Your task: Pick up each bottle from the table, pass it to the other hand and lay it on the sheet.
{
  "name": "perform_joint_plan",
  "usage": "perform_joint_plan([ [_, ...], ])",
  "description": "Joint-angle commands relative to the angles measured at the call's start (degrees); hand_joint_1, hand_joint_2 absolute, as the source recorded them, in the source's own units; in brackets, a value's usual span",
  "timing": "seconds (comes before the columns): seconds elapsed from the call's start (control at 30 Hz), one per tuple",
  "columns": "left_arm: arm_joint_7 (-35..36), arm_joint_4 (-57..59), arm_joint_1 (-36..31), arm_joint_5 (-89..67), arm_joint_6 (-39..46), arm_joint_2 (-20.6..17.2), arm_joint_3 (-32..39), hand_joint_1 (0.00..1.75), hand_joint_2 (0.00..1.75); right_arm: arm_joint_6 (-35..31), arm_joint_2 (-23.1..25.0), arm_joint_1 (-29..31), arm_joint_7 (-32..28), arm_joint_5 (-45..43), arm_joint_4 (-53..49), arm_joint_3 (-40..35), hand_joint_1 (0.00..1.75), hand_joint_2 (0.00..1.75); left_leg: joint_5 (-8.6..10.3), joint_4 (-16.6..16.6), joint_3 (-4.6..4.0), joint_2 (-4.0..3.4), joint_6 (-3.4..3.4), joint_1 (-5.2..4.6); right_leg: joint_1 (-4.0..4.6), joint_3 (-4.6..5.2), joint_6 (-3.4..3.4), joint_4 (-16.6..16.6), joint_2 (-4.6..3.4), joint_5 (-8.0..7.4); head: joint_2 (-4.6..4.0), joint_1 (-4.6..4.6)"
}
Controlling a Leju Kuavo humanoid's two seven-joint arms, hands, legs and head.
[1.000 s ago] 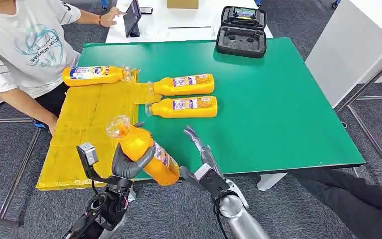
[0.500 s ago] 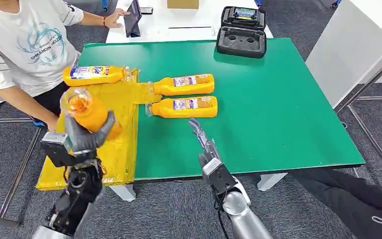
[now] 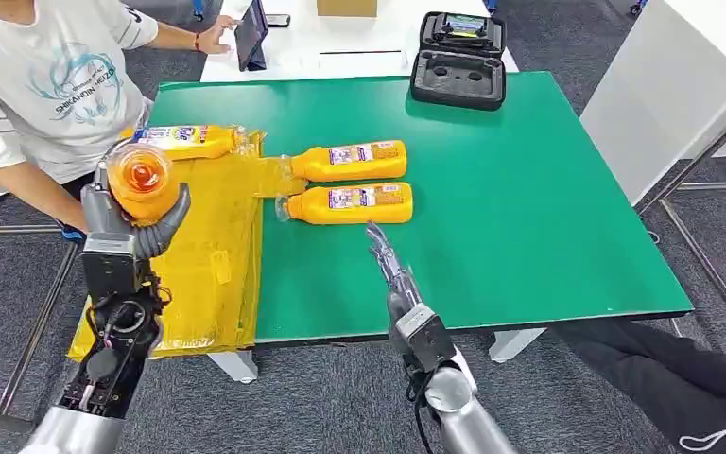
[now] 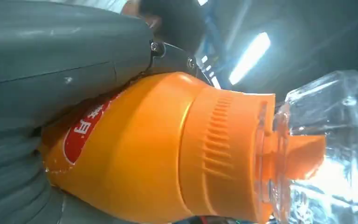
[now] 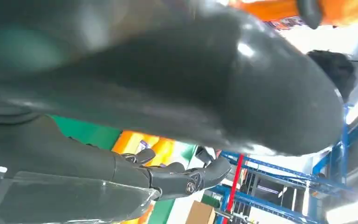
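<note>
My left hand (image 3: 134, 223) grips an orange bottle (image 3: 142, 180) with a clear cap, held upright over the left part of the yellow sheet (image 3: 198, 255). In the left wrist view the same bottle (image 4: 168, 149) sits against the grey palm. My right hand (image 3: 389, 267) hovers over the green table (image 3: 529, 208) near its front edge, fingers stretched out, holding nothing. Just beyond its fingertips lies an orange bottle (image 3: 350, 202), and another orange bottle (image 3: 348, 161) lies behind that one. A third lying bottle (image 3: 187, 141) rests on the sheet's far end.
A person in a white T-shirt (image 3: 47, 85) stands at the table's left, one arm close to the sheet. A black open case (image 3: 459, 59) sits at the table's far edge. A white table (image 3: 340, 47) with a tablet stands behind.
My left hand has carried the bottle from the table's front edge leftward and up over the sheet. My right hand has stayed open and drawn slightly forward, fingers straight.
</note>
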State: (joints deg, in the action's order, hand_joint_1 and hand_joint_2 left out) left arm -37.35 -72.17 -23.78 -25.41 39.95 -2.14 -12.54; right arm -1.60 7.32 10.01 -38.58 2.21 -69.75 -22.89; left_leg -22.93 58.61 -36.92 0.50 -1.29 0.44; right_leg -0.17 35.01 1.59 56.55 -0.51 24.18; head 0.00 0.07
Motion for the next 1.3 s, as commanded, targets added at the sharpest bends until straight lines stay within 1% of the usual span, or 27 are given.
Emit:
perform_joint_plan([
  [0.03, 6.8, 11.1, -7.2, -13.0, -1.4, -5.9, -2.5, 1.66, 1.75, -0.3, -2.2, 1.5, 0.1, -1.7, 0.5, -3.4, 0.00, 0.00, -0.08, -0.1, 0.29, -0.02, 0.06, 0.02, 0.03, -0.28, -0.04, 0.0, 0.06, 0.09, 0.00, 0.02],
  [0.07, 8.3, 13.7, -8.4, -17.3, -1.4, -7.0, -4.3, 1.66, 1.75, -0.3, -2.2, 1.7, 0.1, -1.8, 0.7, -3.5, 0.00, 0.00, -0.04, -0.1, 0.21, 0.05, 0.05, 0.02, 0.02, -0.22, -0.02, 0.0, 0.10, 0.07, 0.00, 0.02],
  [0.1, 8.5, 15.4, -9.3, -18.6, -2.2, -7.5, -5.3, 1.61, 1.75, -0.2, -2.2, 2.0, 0.1, -1.9, 1.0, -3.6, 0.00, 0.00, -0.01, 0.0, 0.12, 0.04, 0.04, 0.05, 0.06, -0.13, -0.02, 0.0, 0.07, 0.04, 0.00, 0.02],
  [0.13, 9.5, 19.1, -11.3, -22.2, -3.2, -8.3, -7.4, 1.55, 1.75, 0.1, -2.1, 2.8, 0.1, -2.0, 1.7, -3.9, 0.00, 0.00, -0.07, -0.1, 0.32, 0.04, 0.06, 0.05, 0.07, -0.33, -0.03, 0.0, 0.11, 0.10, 0.00, 0.02],
  [0.17, 9.7, 20.5, -12.0, -23.1, -3.6, -8.5, -7.9, 1.59, 1.75, 0.3, -2.0, 3.2, 0.1, -2.2, 2.0, -4.0, 0.00, 0.00, -0.03, 0.0, 0.21, 0.04, 0.04, 0.03, 0.05, -0.21, -0.02, 0.0, 0.08, 0.07, 0.00, 0.02],
  [0.2, 9.9, 23.3, -13.2, -23.4, -5.2, -8.6, -8.7, 1.55, 1.75, 0.5, -1.6, 4.2, 0.1, -2.4, 2.6, -4.1, 0.00, 0.00, -0.01, 0.0, 0.11, 0.01, 0.03, 0.04, 0.05, -0.11, -0.01, 0.0, 0.05, 0.03, 0.00, 0.02],
  [0.23, 10.2, 25.5, -14.2, -24.2, -5.9, -8.7, -9.4, 1.55, 1.75, 0.6, -1.3, 5.1, 0.2, -2.7, 3.0, -4.2, 0.00, 0.00, -0.05, 0.0, 0.25, 0.01, 0.05, 0.04, 0.06, -0.24, -0.02, 0.0, 0.08, 0.08, 0.00, 0.00],
  [0.27, 10.6, 27.0, -15.0, -24.9, -6.5, -8.9, -10.1, 1.45, 1.75, 0.7, -1.0, 5.5, 0.5, -2.8, 3.2, -4.3, 0.00, 0.00, -0.03, 0.0, 0.18, 0.02, 0.05, 0.04, 0.05, -0.18, -0.02, 0.0, 0.08, 0.06, 0.00, 0.04],
  [0.3, 11.0, 29.3, -16.1, -24.2, -8.9, -8.7, -10.5, 1.43, 1.75, 0.7, -1.1, 5.9, 0.7, -2.8, 3.7, -4.4, 0.00, 0.00, 0.01, 0.0, 0.08, 0.00, 0.03, 0.03, 0.04, -0.07, -0.01, 0.0, 0.03, 0.01, 0.00, 0.02],
  [0.33, 11.0, 30.6, -16.9, -24.1, -10.5, -8.9, -11.5, 1.43, 1.75, 0.6, -1.2, 6.1, 0.7, -2.9, 3.9, -4.5, 0.00, 0.00, -0.05, 0.0, 0.24, -0.02, 0.05, 0.03, 0.05, -0.23, -0.02, 0.0, 0.04, 0.06, 0.00, 0.04],
  [0.4, 11.6, 32.3, -17.8, -24.0, -12.6, -8.9, -12.0, 1.43, 1.75, 0.6, -1.3, 6.0, 0.7, -3.2, 4.0, -4.3, 0.00, 0.00, 0.00, 0.0, 0.12, 0.01, 0.04, 0.06, 0.06, -0.13, -0.03, 0.0, 0.04, 0.01, 0.00, 0.04],
  [0.43, 11.6, 32.7, -18.1, -23.9, -13.3, -8.9, -12.3, 1.50, 1.75, 0.6, -1.4, 5.9, 0.7, -3.3, 4.0, -4.1, 0.00, 0.00, -0.05, -0.1, 0.30, 0.01, 0.07, 0.06, 0.07, -0.31, -0.04, 0.0, 0.08, 0.07, 0.00, 0.02],
  [0.47, 11.8, 34.0, -18.8, -22.1, -17.0, -8.6, -12.0, 1.50, 1.75, 1.0, -1.5, 5.6, 0.6, -3.8, 4.0, -3.9, 0.00, 0.00, -0.03, 0.0, 0.26, 0.05, 0.06, 0.06, 0.07, -0.28, -0.03, 0.0, 0.11, 0.08, 0.00, 0.02],
  [0.5, 11.6, 34.7, -19.4, -22.7, -18.7, -9.0, -13.3, 1.48, 1.75, 1.2, -1.5, 5.6, 0.5, -3.8, 4.1, -3.8, 0.00, 0.00, 0.03, 0.0, 0.16, 0.04, 0.01, 0.05, 0.06, -0.18, -0.03, 0.0, 0.07, 0.04, 0.00, 0.02],
  [0.53, 12.2, 35.6, -20.1, -22.5, -19.4, -8.8, -13.2, 1.48, 1.75, 1.3, -1.4, 5.5, 0.5, -3.8, 4.2, -3.7, 0.00, 0.00, -0.03, 0.0, 0.31, 0.06, 0.04, 0.06, 0.07, -0.34, -0.04, 0.0, 0.12, 0.11, 0.00, 0.02],
  [0.57, 12.5, 36.2, -20.5, -23.2, -19.2, -8.7, -13.8, 1.66, 1.75, 1.4, -1.4, 5.5, 0.4, -3.8, 4.2, -3.6, 0.00, 0.00, 0.00, 0.0, 0.22, 0.06, 0.05, 0.06, 0.07, -0.25, -0.03, 0.0, 0.10, 0.08, 0.00, 0.02],
  [0.6, 13.1, 37.5, -21.6, -24.9, -20.4, -8.8, -15.3, 1.64, 1.75, 1.8, -1.4, 5.5, 0.4, -3.9, 4.3, -3.6, 0.00, 0.00, 0.04, 0.0, 0.12, 0.03, 0.04, 0.07, 0.08, -0.15, -0.02, 0.0, 0.06, 0.04, 0.00, 0.02],
  [0.63, 13.3, 38.1, -22.0, -24.7, -21.0, -8.5, -15.2, 1.64, 1.75, 1.8, -1.4, 5.4, 0.4, -3.9, 4.5, -3.4, 0.00, 0.00, -0.01, 0.0, 0.25, 0.07, 0.05, 0.07, 0.08, -0.30, -0.03, 0.0, 0.12, 0.10, 0.00, 0.02],
  [0.67, 13.6, 39.4, -22.9, -25.6, -23.2, -8.3, -16.3, 1.69, 1.75, 2.5, -1.5, 5.3, 0.3, -4.1, 4.7, -3.4, 0.00, 0.00, 0.01, 0.0, 0.21, 0.10, 0.05, 0.07, 0.09, -0.26, -0.02, 0.0, 0.14, 0.08, 0.00, 0.02],
  [0.7, 13.6, 39.4, -22.9, -25.6, -23.2, -8.3, -16.3, 1.69, 1.75, 2.5, -1.5, 5.3, 0.3, -4.1, 4.7, -3.4, 0.00, 0.00, 0.05, 0.0, 0.10, 0.06, 0.04, 0.06, 0.07, -0.14, -0.02, 0.0, 0.08, 0.03, 0.00, 0.02],
  [1.03, 13.6, 39.4, -22.9, -25.6, -23.2, -8.3, -16.3, 1.69, 1.75, 2.5, -1.5, 5.3, 0.3, -4.1, 4.7, -3.4, 0.00, 0.00, 0.04, 0.0, 0.11, 0.00, 0.03, 0.05, 0.06, -0.13, -0.02, 0.0, 0.02, 0.02, 0.00, 0.02],
  [1.07, 13.6, 40.0, -23.1, -25.6, -24.1, -8.3, -16.4, 1.73, 1.75, 2.7, -1.4, 5.4, 0.3, -4.1, 4.8, -3.3, 0.00, 0.00, -0.01, 0.0, 0.21, -0.02, 0.05, 0.06, 0.07, -0.23, -0.03, 0.0, 0.04, 0.07, 0.00, 0.02],
  [1.1, 14.4, 40.7, -23.1, -24.2, -26.0, -7.8, -15.4, 1.57, 1.75, 2.8, -1.3, 5.3, 0.2, -4.0, 4.8, -3.0, 0.00, 0.00, 0.03, 0.0, 0.12, -0.01, 0.04, 0.05, 0.06, -0.14, -0.02, 0.0, 0.03, 0.03, 0.00, 0.02],
  [1.13, 14.9, 41.1, -23.3, -25.7, -27.3, -8.4, -16.9, 1.38, 1.75, 3.4, -1.3, 5.2, 0.1, -3.8, 4.9, -3.0, 0.00, 0.00, -0.04, 0.0, 0.27, -0.02, 0.05, 0.06, 0.08, -0.29, -0.03, 0.0, 0.04, 0.09, 0.00, 0.02],
  [1.2, 16.6, 42.9, -23.6, -27.8, -27.5, -8.9, -18.0, 1.38, 1.75, 4.0, -1.0, 5.2, 0.0, -3.5, 5.2, -2.8, 0.00, 0.00, -0.02, 0.0, 0.26, -0.01, 0.05, 0.06, 0.08, -0.28, -0.03, 0.0, 0.05, 0.08, 0.00, 0.04],
  [1.23, 16.8, 43.4, -23.6, -27.9, -28.1, -9.0, -18.1, 1.33, 1.75, 4.2, -1.0, 5.3, 0.0, -3.5, 5.3, -2.8, 0.00, 0.00, -0.02, 0.0, 0.27, -0.03, 0.05, 0.06, 0.07, -0.28, -0.03, 0.0, 0.02, 0.07, 0.00, 0.02],
  [1.3, 17.2, 44.7, -22.7, -28.9, -28.1, -9.4, -18.3, 1.59, 1.75, 4.9, -0.9, 4.9, -0.2, -3.0, 5.4, -2.7, 0.00, 0.00, -0.03, 0.0, 0.29, -0.11, 0.06, 0.06, 0.08, -0.28, -0.03, 0.0, -0.05, 0.06, 0.00, 0.02],
])
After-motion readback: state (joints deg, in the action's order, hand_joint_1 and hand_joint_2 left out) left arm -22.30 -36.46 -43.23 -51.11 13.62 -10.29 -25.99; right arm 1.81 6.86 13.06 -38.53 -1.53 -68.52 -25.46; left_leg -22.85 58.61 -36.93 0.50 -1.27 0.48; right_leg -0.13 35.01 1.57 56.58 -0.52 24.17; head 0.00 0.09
